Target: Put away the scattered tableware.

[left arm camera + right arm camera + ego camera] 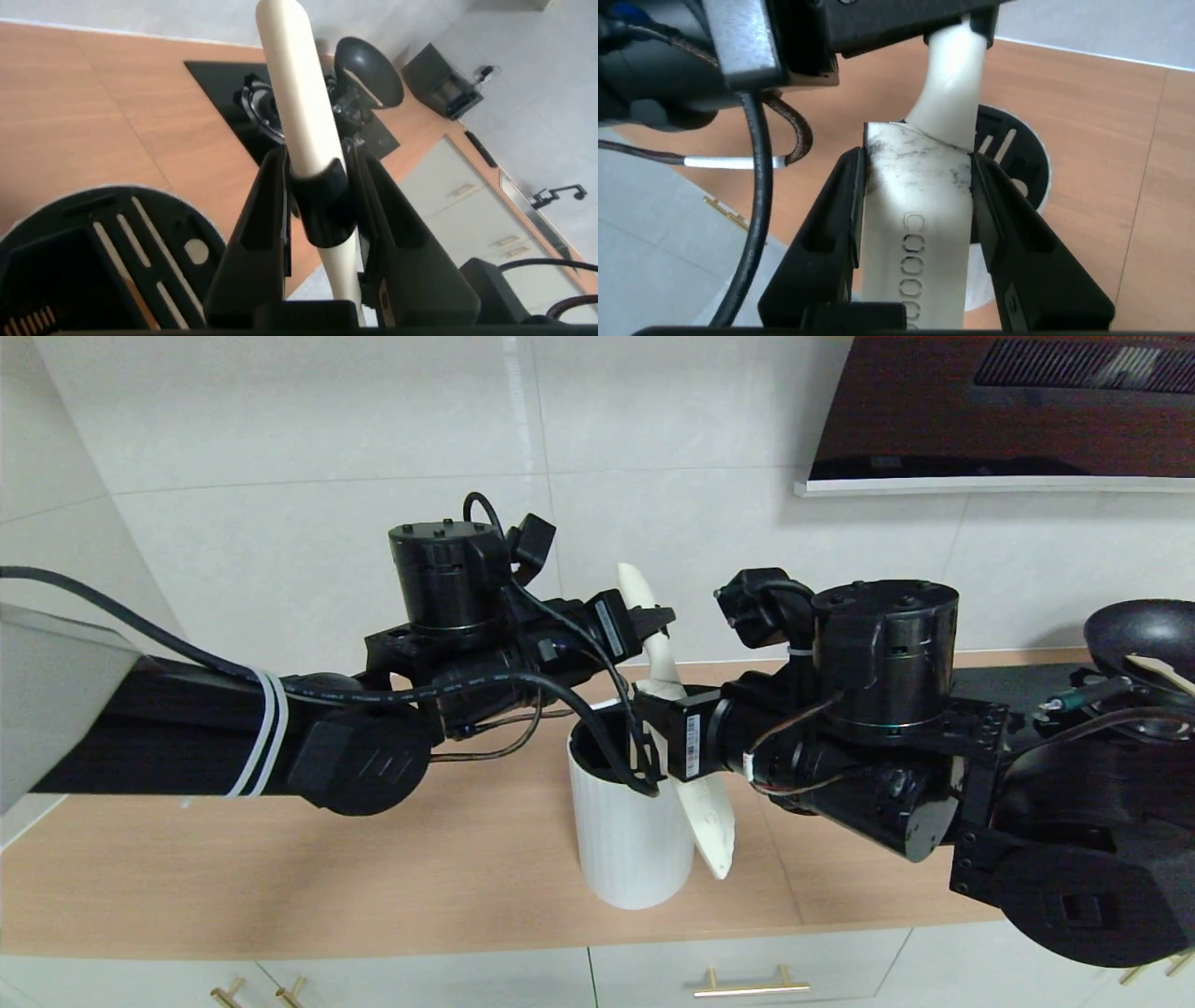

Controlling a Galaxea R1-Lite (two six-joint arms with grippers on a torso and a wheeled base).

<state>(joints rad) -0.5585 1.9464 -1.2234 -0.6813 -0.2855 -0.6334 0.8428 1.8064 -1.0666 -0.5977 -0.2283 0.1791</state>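
The left hand (653,621) and right hand (665,698) both pinch the knife (714,821); one should release before it is lowered into the holder (621,849).

Utensil holder (621,849): directly below left gripper (318,187) and right gripper (920,224); mouth partly barred by the knife (644,593) both clamp; open passage over counter (280,877) outboard of left gripper; pan (1134,625) beyond right gripper, well apart.
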